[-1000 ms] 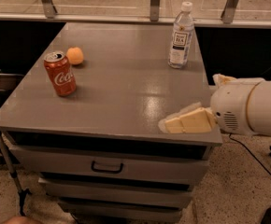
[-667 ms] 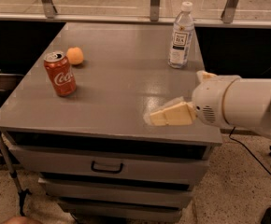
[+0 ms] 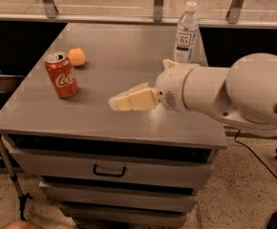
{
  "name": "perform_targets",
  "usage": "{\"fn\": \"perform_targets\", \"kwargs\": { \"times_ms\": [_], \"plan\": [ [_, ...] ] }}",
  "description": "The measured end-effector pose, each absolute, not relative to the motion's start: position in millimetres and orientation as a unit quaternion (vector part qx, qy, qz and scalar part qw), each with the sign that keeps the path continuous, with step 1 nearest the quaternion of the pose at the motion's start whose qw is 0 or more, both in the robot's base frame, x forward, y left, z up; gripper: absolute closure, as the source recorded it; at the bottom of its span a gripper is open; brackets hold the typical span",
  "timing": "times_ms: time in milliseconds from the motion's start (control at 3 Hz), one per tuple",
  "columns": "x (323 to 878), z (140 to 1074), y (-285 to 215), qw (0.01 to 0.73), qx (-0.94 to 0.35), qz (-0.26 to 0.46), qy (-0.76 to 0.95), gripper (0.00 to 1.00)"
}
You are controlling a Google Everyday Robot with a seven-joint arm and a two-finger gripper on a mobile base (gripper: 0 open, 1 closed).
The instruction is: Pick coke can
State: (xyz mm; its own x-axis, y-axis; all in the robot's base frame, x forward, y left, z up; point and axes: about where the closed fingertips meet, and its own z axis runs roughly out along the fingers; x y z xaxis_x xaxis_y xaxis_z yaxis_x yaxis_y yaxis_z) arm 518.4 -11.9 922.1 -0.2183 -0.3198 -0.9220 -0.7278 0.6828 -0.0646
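The coke can, red with white script and a silver top, stands upright on the left part of the grey cabinet top. My gripper, with cream-coloured fingers on a white arm, hovers over the middle of the top. It points left toward the can and sits to the can's right, a short gap apart. It holds nothing that I can see.
A small orange fruit lies just behind the can. A clear water bottle with a white cap stands at the back right. Drawers run below the top's front edge. A railing and glass stand behind.
My gripper and arm have moved left across the top, closing the gap to the coke can. The can, fruit and bottle have not moved.
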Motion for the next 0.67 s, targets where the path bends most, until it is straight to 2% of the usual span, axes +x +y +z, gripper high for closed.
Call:
{"fn": "perform_targets", "kwargs": {
  "times_ms": [667],
  "plan": [
    [533.2, 932.9, 74.1, 0.539, -0.377, 0.243, 0.713, 0.0]
  ]
}}
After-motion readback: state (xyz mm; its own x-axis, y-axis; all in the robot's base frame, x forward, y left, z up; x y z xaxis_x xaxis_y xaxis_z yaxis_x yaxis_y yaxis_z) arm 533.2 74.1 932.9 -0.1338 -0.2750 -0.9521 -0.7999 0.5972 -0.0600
